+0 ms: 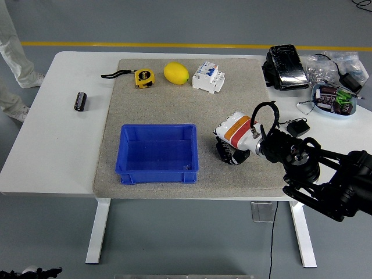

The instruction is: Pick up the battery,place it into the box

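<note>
Your right hand (228, 152) sits on the grey mat (232, 104), just right of the blue box (157, 153). The black fingers (224, 152) are curled under the white-and-orange wrist cuff (236, 129), pointing down at the mat. From this angle I can't tell whether they're closed on anything; they bunch together and hide whatever is under the palm.

The battery (80, 100) is a small dark cylinder lying on the bare white table (52, 157), left of the mat, well apart from the hand and from the box. Nothing touches it.

The box is near the mat's front edge, open side up, with only its blue floor showing inside.

Along the mat's far edge, left to right, you have:
- a yellow tape measure (143, 77) with its black strap trailing left
- a lemon (176, 73)
- a white circuit breaker (208, 77)

On the table's right end, off the mat:
- a black pouch (287, 66) with a shiny top
- a small tray (333, 99) of mixed parts
- a clear plastic bag (331, 63)
- a black adapter (299, 127) with its cable, just behind your right forearm

The right arm (325, 177) enters from the lower right corner. The left arm is out of frame except for the tip of the hand at the bottom left corner.

A person's light trouser leg (14, 46) and shoe show at the top left, beyond the table corner.
</note>
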`<action>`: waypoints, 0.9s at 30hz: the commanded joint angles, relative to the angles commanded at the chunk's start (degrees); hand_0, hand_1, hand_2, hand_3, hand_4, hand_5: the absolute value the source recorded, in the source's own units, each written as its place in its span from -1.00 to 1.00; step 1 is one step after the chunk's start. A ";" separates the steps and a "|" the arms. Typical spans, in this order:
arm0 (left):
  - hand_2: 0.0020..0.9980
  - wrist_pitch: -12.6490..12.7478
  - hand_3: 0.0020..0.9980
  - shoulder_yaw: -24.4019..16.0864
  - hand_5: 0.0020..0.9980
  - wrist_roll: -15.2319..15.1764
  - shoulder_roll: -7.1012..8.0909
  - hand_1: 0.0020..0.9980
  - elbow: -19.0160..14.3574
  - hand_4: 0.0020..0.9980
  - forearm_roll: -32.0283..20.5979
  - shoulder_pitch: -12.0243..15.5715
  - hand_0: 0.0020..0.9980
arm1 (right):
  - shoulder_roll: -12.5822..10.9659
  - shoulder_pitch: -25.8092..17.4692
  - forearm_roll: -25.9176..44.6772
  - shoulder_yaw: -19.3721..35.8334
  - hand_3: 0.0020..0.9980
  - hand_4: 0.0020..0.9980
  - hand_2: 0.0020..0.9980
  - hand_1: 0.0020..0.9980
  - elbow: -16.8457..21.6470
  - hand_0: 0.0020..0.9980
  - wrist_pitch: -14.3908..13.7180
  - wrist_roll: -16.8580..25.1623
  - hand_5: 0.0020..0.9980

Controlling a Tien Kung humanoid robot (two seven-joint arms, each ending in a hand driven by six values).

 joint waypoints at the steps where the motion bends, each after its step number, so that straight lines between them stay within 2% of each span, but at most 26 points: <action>1: 0.51 0.01 0.27 -0.02 0.09 0.00 -0.01 0.40 0.01 0.28 0.01 0.02 0.46 | 0.01 0.00 -0.05 0.00 0.04 0.98 0.10 -0.69 0.06 -1.00 -0.16 0.02 -0.47; 18: 0.51 0.03 0.27 0.17 0.09 -0.08 0.11 0.41 0.03 0.28 -0.32 0.08 0.45 | -0.37 0.23 -0.54 0.38 0.04 0.94 0.09 -0.70 1.04 -1.00 -0.12 -0.19 -0.49; 27: 0.51 0.04 0.27 -0.12 0.09 0.02 0.20 0.40 0.12 0.28 -0.10 0.38 0.45 | -1.34 0.77 -0.77 3.53 0.03 0.92 0.09 -0.71 5.64 -1.00 0.26 -1.01 -0.55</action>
